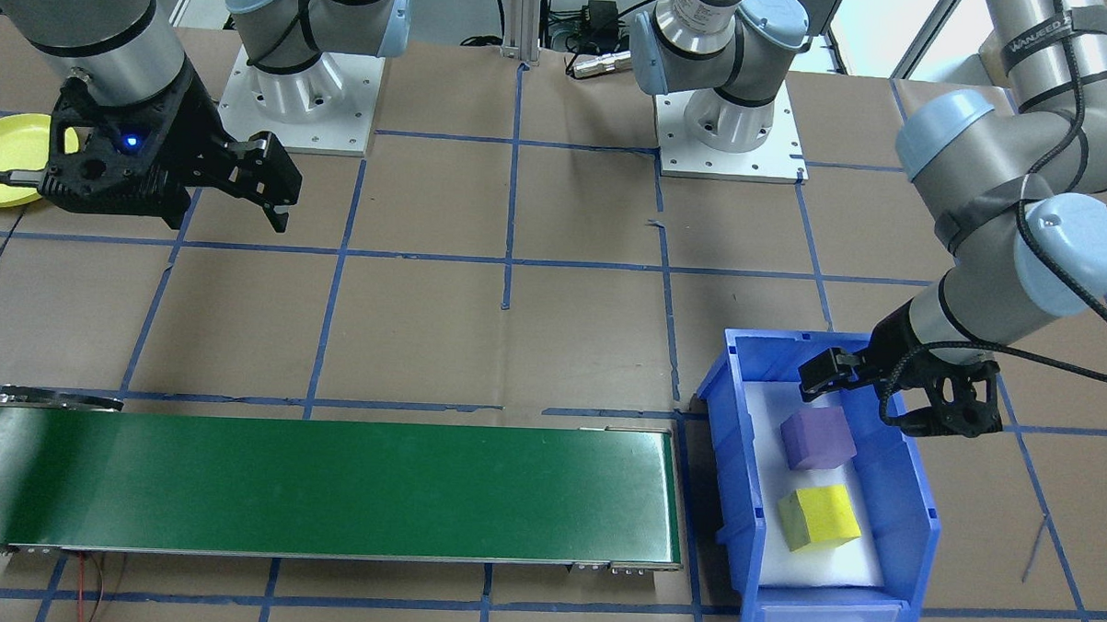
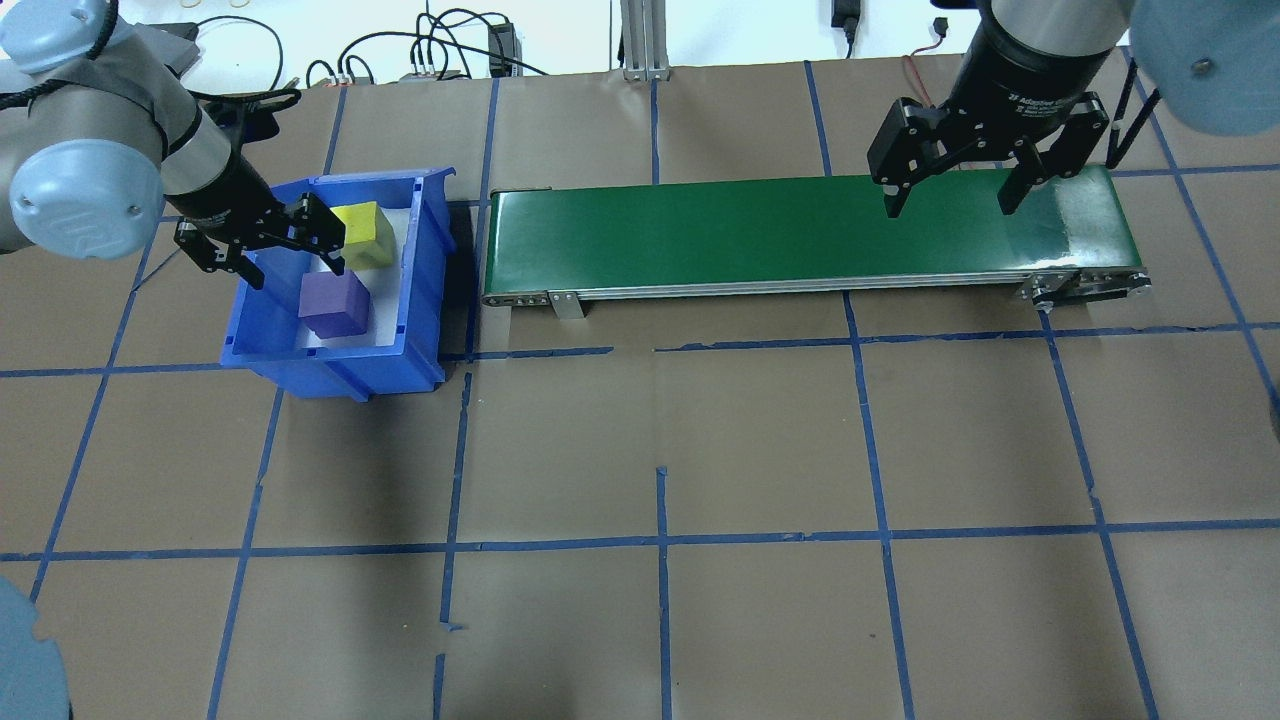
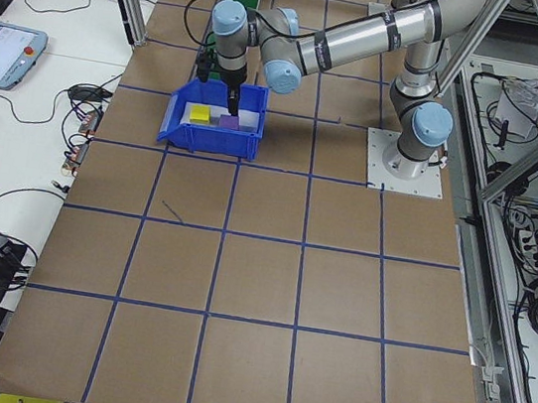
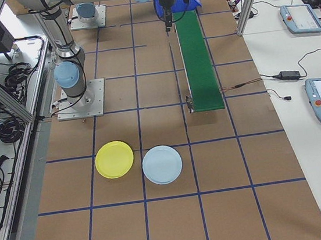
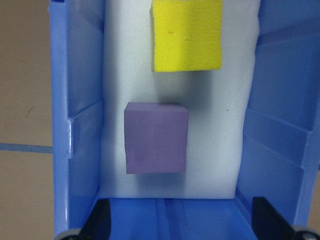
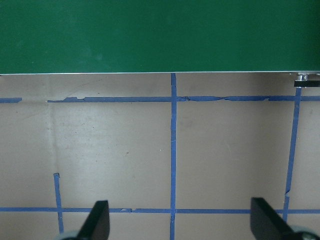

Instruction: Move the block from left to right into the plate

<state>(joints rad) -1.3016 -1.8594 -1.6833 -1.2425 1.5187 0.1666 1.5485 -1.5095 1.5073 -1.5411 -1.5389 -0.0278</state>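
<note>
A purple block [image 1: 818, 438] [image 2: 335, 305] [image 5: 156, 145] and a yellow block [image 1: 820, 516] [image 2: 362, 235] [image 5: 186, 35] lie on white foam in a blue bin [image 1: 734, 428] [image 2: 330, 365]. My left gripper [image 1: 852, 402] [image 2: 292, 265] [image 5: 182, 225] hangs open above the bin, well over the purple block, touching nothing. Beyond the conveyor's other end lies the yellow plate [image 1: 7, 145] [image 4: 114, 159]. My right gripper [image 1: 129, 197] [image 2: 950, 200] [image 6: 182, 225] is open and empty, held high over the table near that end of the belt.
A long green conveyor belt [image 1: 326, 487] [image 2: 800, 235] runs between the bin and the plates. A light blue plate [image 4: 162, 164] lies next to the yellow one. Both arm bases [image 1: 298, 100] [image 1: 730, 133] stand behind on the brown, blue-taped table.
</note>
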